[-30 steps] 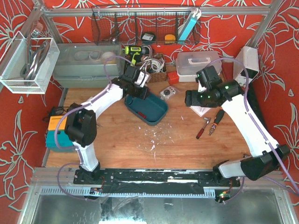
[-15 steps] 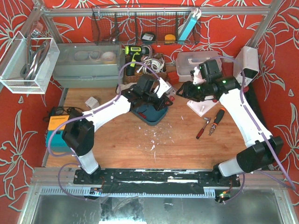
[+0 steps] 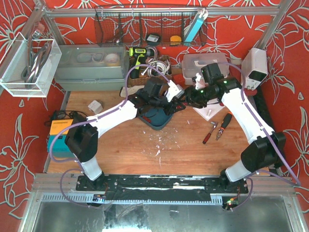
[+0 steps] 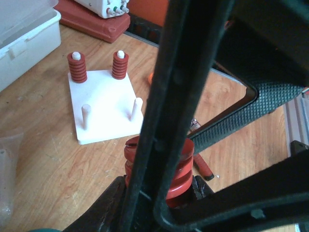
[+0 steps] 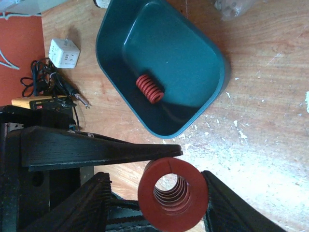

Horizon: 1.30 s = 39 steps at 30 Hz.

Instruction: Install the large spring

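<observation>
My left gripper (image 3: 176, 99) is shut on the large red spring (image 4: 179, 170) and holds it in the air between the teal tray (image 3: 155, 117) and the white peg plate (image 3: 208, 112). My right gripper (image 3: 186, 99) meets it there. In the right wrist view the spring (image 5: 173, 167) sits end-on between my right fingers (image 5: 96, 193), touching the right one with a gap on the left. The peg plate (image 4: 106, 106) has small red springs on its two far pegs (image 4: 77, 67) and two bare near pegs (image 4: 86, 114).
A small red spring (image 5: 149, 88) lies in the teal tray (image 5: 112, 60). A red-handled screwdriver (image 3: 208, 134) and pliers (image 3: 223, 125) lie right of the plate. A white power cube (image 3: 95, 105) sits at the left. A clear plastic box (image 3: 203, 65) stands behind.
My left gripper moved right from over the tray toward the peg plate, carrying the large spring. My right gripper swung left to meet it and now straddles the spring.
</observation>
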{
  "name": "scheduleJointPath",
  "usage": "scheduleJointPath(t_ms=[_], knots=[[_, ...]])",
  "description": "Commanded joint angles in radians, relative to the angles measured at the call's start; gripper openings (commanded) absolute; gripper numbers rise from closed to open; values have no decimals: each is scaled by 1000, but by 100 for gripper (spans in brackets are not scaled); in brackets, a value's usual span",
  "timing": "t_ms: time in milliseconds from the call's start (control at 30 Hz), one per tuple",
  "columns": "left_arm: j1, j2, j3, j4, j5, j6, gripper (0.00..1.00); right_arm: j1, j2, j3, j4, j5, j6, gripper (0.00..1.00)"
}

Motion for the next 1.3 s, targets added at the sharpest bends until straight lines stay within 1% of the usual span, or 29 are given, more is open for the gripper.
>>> scheduleJointPath(t_ms=[0, 200, 267, 333, 433, 500, 567, 633, 667, 733, 767, 800, 833, 1000, 1067, 1267], knots=[[-2, -21, 20, 54, 41, -14, 9, -1, 7, -35, 32, -68, 45, 51], [-2, -20, 20, 58, 47, -20, 9, -2, 2, -76, 60, -75, 54, 49], [-2, -19, 20, 63, 52, -28, 9, -2, 3, -89, 86, -83, 67, 46], [-2, -18, 18, 66, 53, -30, 9, -3, 1, -92, 113, -91, 72, 40], [-2, -18, 10, 68, 48, -33, 9, -2, -4, -87, 140, -95, 57, 23], [-2, -21, 3, 73, 48, -41, 11, -2, -14, -97, 159, -95, 51, 14], [-2, -23, 1, 74, 35, -63, 17, -2, -24, -114, 183, -96, 52, 6], [-1, -20, 3, 68, 15, -84, 29, -2, -43, -144, 235, -87, 59, 2], [-1, -20, 5, 67, 9, -90, 36, -3, -54, -156, 256, -77, 65, 0], [1, -12, 14, 53, -16, -113, 54, -3, -79, -168, 288, -37, 52, 0], [3, -11, 15, 45, -26, -125, 69, -2, -91, -169, 296, -1, 40, 0], [6, -12, 11, 43, -36, -137, 92, -3, -109, -169, 295, 36, 22, 0], [10, -12, 4, 44, -47, -153, 99, -4, -123, -169, 289, 96, 9, 0], [36, -18, -37, 28, -122, -252, 100, -10, -186, -217, 255, 409, -76, 0], [45, -24, -56, 6, -164, -278, 100, -11, -201, -254, 262, 499, -121, 0], [103, -31, -59, -197, -292, -356, 100, -14, -233, -384, 319, 759, -229, 0]])
